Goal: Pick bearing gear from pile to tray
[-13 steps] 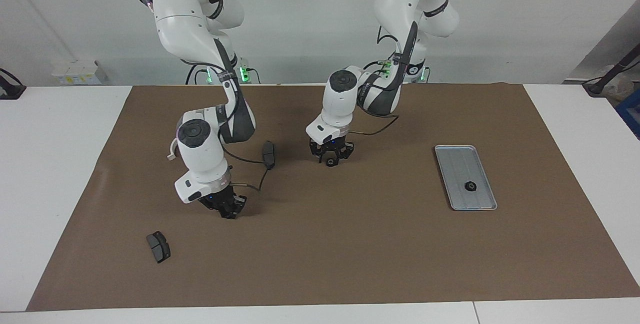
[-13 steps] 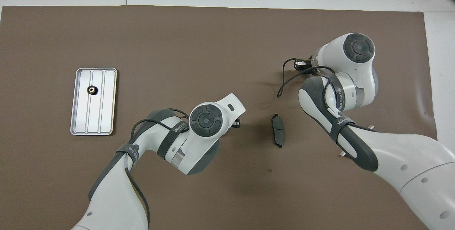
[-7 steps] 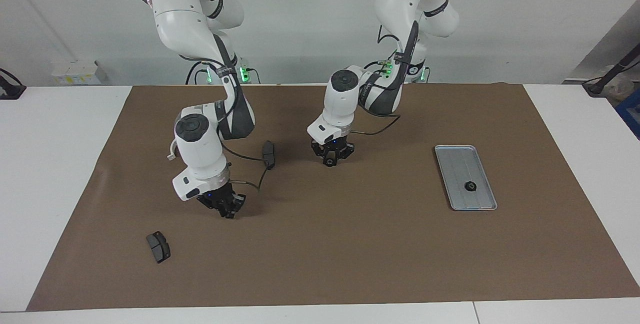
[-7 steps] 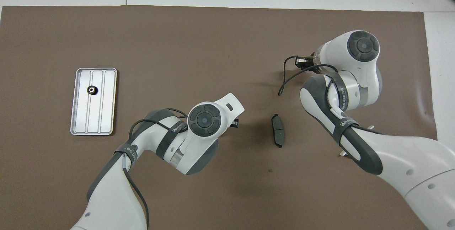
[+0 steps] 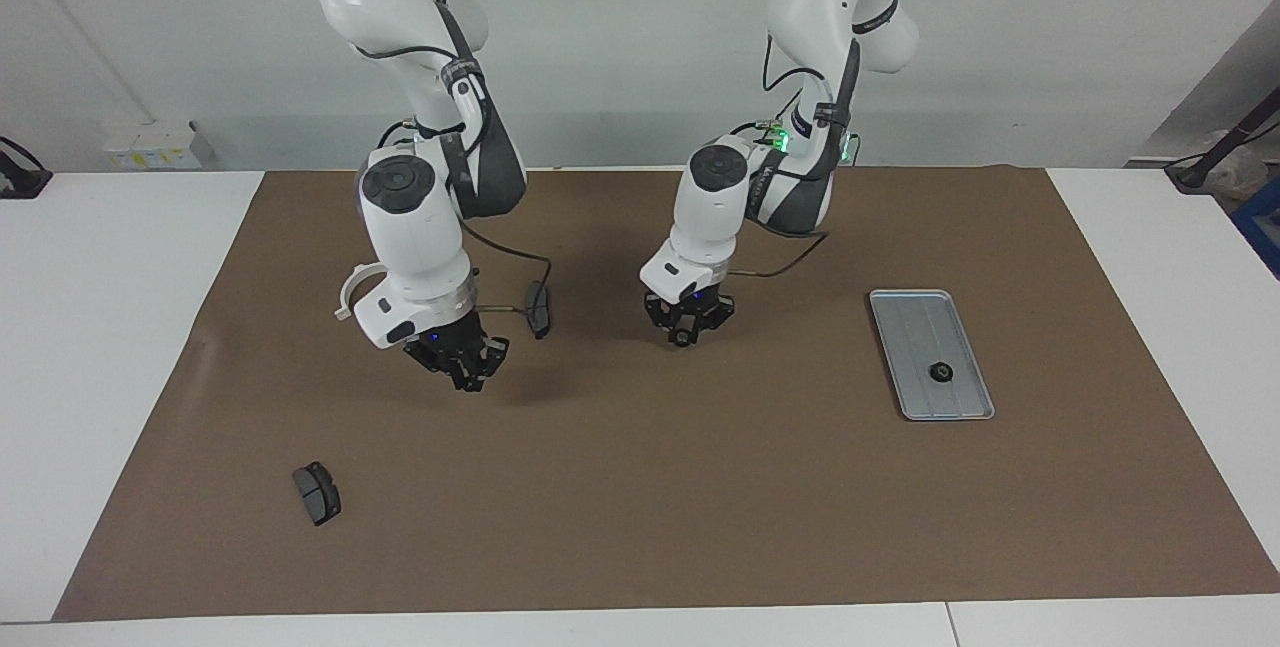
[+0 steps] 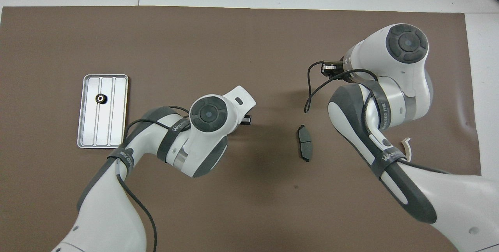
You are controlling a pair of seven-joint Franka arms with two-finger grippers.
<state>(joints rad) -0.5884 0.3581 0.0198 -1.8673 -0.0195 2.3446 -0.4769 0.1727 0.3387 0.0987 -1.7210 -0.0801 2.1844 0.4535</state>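
Note:
The silver tray [image 5: 915, 327] lies on the brown mat toward the left arm's end and shows in the overhead view too [image 6: 117, 127]. One black bearing gear [image 5: 939, 372] sits in it [image 6: 101, 98]. My left gripper [image 5: 684, 335] hangs a little above the middle of the mat, shut on a small black ring-shaped gear. My right gripper [image 5: 468, 379] hangs above the mat toward the right arm's end. Of the pile, a white curved bracket [image 5: 348, 293] and two dark brake pads [image 5: 317, 492] [image 5: 538, 308] show.
The brown mat [image 5: 700, 507] covers most of the white table. One brake pad [image 6: 305, 147] lies between the two arms. The white bracket [image 6: 406, 147] lies beside the right arm. The other brake pad is hidden under the right arm in the overhead view.
Both grippers have risen from the mat. The left gripper has carried the small ring a little toward the tray's end. The right gripper has moved up and toward the robots.

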